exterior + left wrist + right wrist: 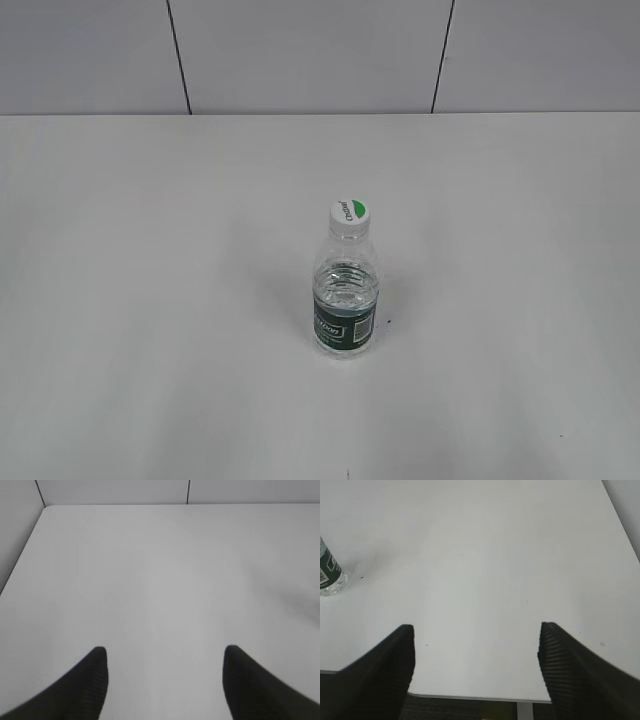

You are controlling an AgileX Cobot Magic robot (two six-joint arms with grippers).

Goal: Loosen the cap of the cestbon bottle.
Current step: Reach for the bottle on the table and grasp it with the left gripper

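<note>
Grippers first, nearest the lenses. We find the left gripper (165,652) with its two dark ribbed fingers (92,680) spread wide and nothing between them; ahead of it lies only bare white table (165,570). The right gripper (476,630) stands likewise parted and empty, hanging over the near edge of the table. Neither arm appears in the exterior view.

Further out, ahead and well to the left of the right gripper, we note the base of the small clear plastic cestbon bottle (329,575) with its dark green label band, cut off by the frame edge. The left wrist view does not show it at all. In the exterior view the bottle (345,290) stands upright, alone near the table's middle, partly filled, with the small round white screw cap (351,217) with a green patch seated on the neck. We judge the task not yet begun.

Risks, in our judgement:
- The bottle is light and narrow; a sideways touch during approach could tip it.
- Twisting the cap without the other gripper holding the body would spin the whole bottle.
- Squeezing the thin wall too hard may buckle it.
- The cap is small and may slip between the pads.
</note>
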